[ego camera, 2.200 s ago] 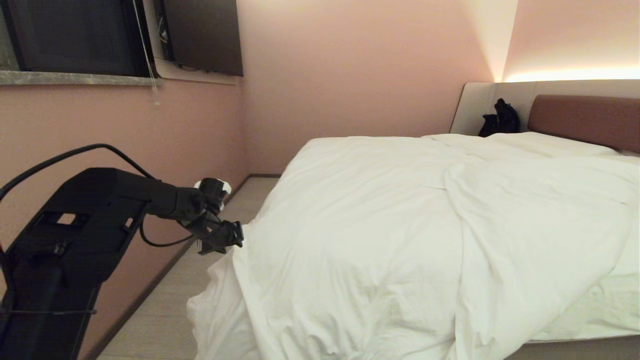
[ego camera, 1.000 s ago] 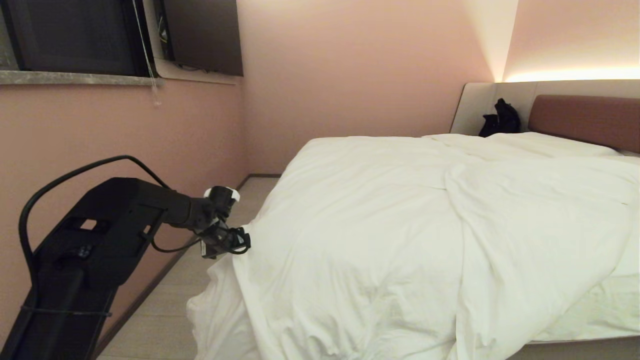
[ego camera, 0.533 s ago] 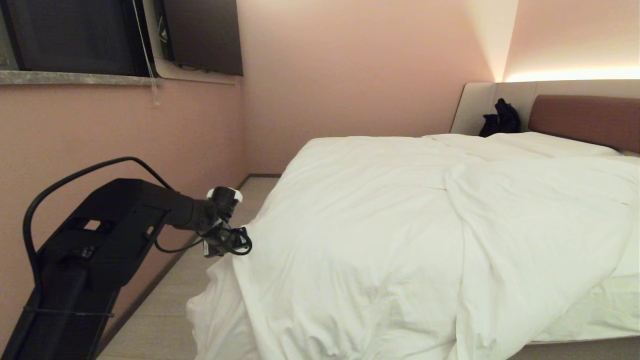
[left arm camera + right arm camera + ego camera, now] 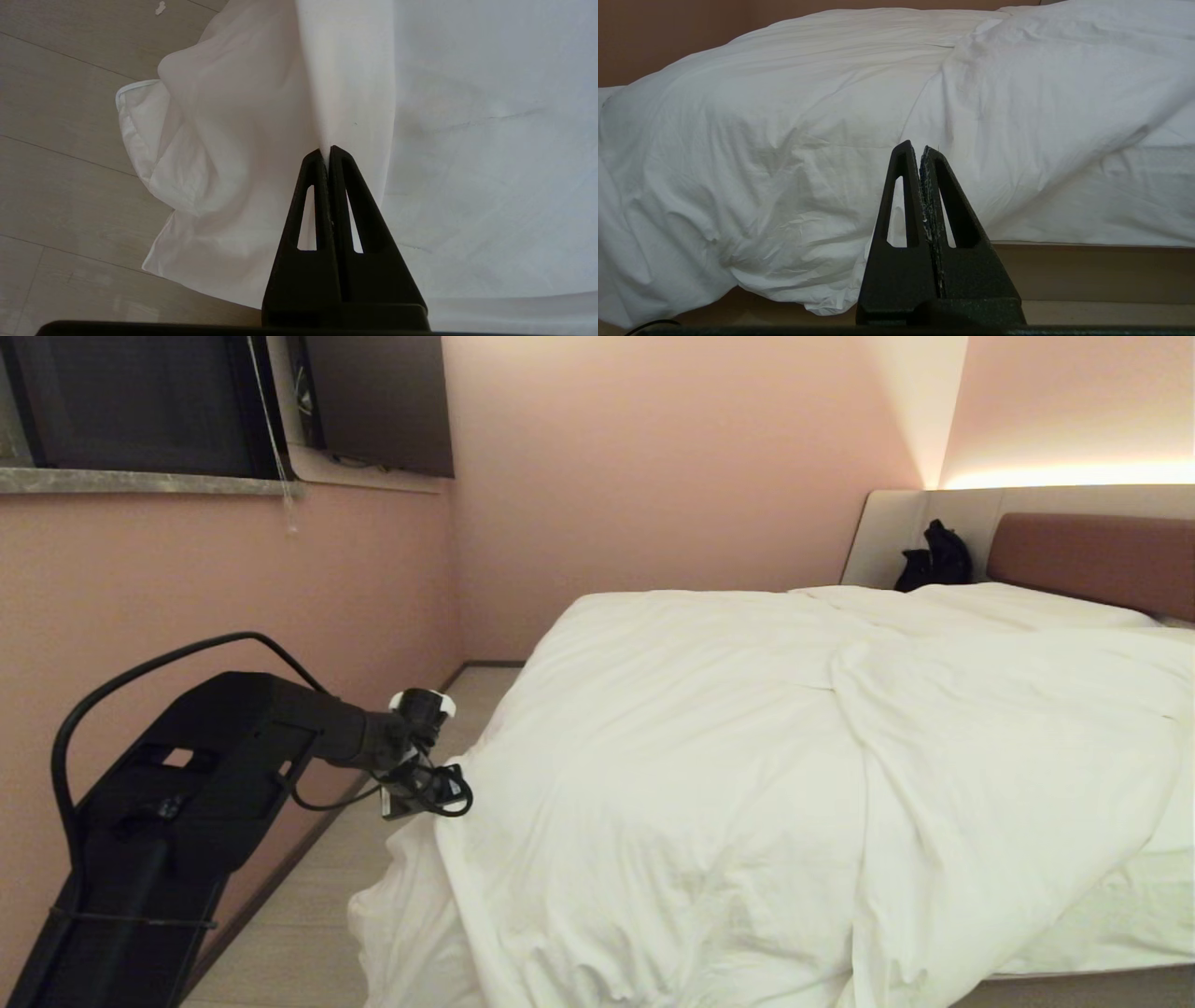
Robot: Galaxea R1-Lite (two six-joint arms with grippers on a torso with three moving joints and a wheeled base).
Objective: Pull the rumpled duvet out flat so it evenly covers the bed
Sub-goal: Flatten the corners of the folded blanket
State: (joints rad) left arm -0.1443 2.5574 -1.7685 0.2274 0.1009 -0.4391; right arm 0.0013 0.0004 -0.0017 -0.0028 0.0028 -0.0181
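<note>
Since a second ago the jaws of the left gripper (image 4: pixel 329 148) have been brought together from partly open, and a fold at the edge of the duvet (image 4: pixel 747 756) is now pinched between them. One bed (image 4: pixel 1074 985) is seen in a pink-walled room, filling the head view from the centre out to 3 o'clock, with one reddish-brown headboard (image 4: pixel 1092 560) toward 2 o'clock and a dark window (image 4: pixel 140 401) toward 10 o'clock. One duvet is spread rumpled across the bed, a loose corner hanging to the pale wood floor (image 4: pixel 299 933) near 7 o'clock. One dark object (image 4: pixel 934 555) (too small to identify) rests beside the headboard. Two grippers are counted: the left is held at 9 o'clock against the duvet's edge; the right gripper (image 4: pixel 922 148) is held low before the bed's side, jaws pressed together on nothing.
</note>
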